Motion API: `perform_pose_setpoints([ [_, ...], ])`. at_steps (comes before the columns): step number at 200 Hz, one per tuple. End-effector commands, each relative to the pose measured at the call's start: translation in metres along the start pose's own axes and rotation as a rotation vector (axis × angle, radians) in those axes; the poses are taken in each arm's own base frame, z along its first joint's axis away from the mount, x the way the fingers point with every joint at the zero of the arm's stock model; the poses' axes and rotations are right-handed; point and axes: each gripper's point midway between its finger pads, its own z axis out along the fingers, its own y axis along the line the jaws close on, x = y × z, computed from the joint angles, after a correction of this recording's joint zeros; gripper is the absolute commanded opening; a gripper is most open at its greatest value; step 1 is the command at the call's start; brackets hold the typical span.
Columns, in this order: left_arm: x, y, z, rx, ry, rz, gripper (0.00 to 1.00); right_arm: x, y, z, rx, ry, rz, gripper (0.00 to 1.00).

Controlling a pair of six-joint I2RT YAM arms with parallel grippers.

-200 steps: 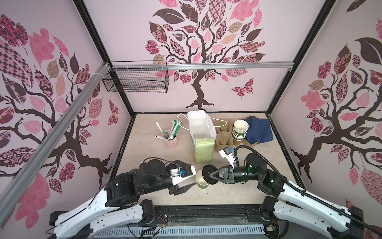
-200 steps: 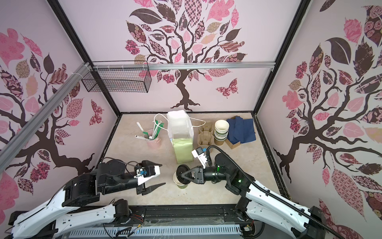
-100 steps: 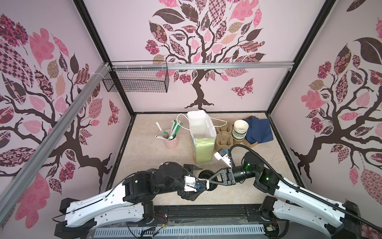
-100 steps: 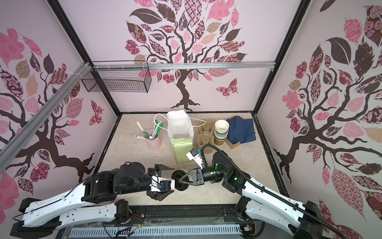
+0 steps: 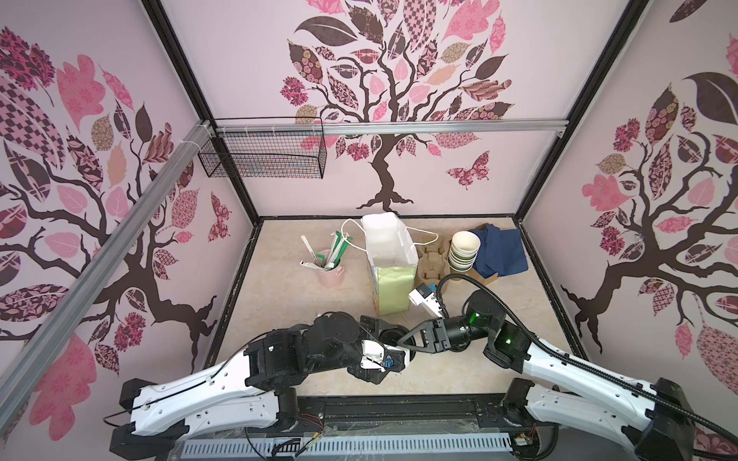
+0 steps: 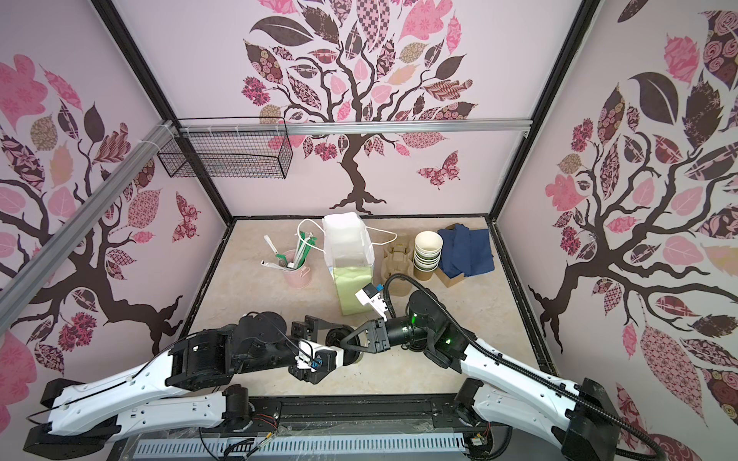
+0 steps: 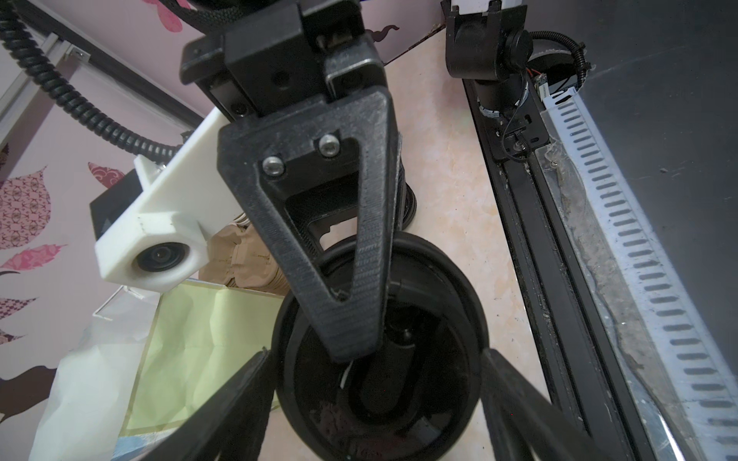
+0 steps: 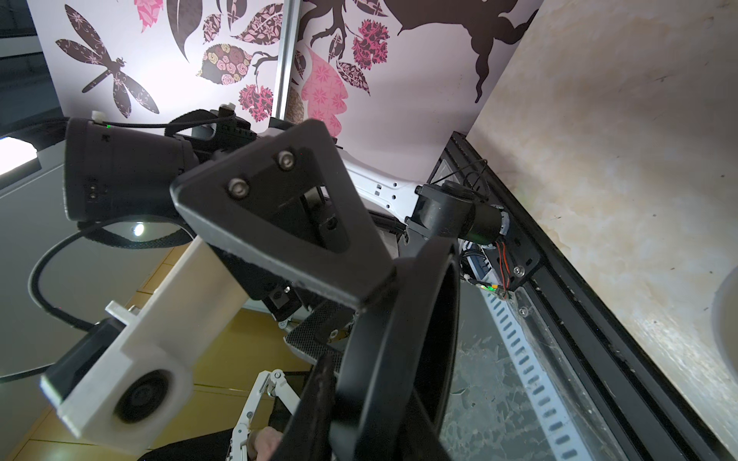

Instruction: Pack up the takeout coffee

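Note:
A round black lid [image 5: 393, 337] [image 6: 339, 339] sits near the table's front edge, covering the takeout coffee cup, whose green body is hidden. My right gripper [image 5: 401, 342] [image 6: 346, 343] reaches in from the right and is shut on the lid's rim; the right wrist view shows the lid [image 8: 399, 351] edge-on between its fingers. My left gripper [image 7: 375, 359] [image 6: 339, 352] comes from the left and stands open, one finger on each side of the lid [image 7: 379, 359] with narrow gaps. The white and green paper bag [image 5: 393, 287] [image 7: 199, 339] stands open just behind.
A pink mug of straws [image 5: 330, 275] stands left of the bag. To the bag's right are a cardboard cup carrier [image 5: 431, 263], a stack of lidless cups [image 5: 463, 251] and a navy cloth [image 5: 499, 251]. A wire basket [image 5: 263, 155] hangs on the back wall. The slotted front rail [image 7: 639, 279] runs close by.
The left arm swung in from the left and now straddles the lid. The right gripper carried the lid over the open cup, whose cream inside no longer shows.

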Motion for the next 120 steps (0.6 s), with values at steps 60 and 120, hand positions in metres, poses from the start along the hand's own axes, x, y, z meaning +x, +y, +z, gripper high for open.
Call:
perform_pose_setpoints([
  [60,0.0136,-0.0070,0.0085,0.017,0.057,0.044,0.77,-0.0067,0.0171,0.0029,-0.067,0.003,-0.004,0.00],
  [120,0.0157,-0.0026,0.0043,-0.014,0.059,0.076,0.71,-0.0114,0.0176,0.0044,-0.078,-0.013,0.011,0.00],
])
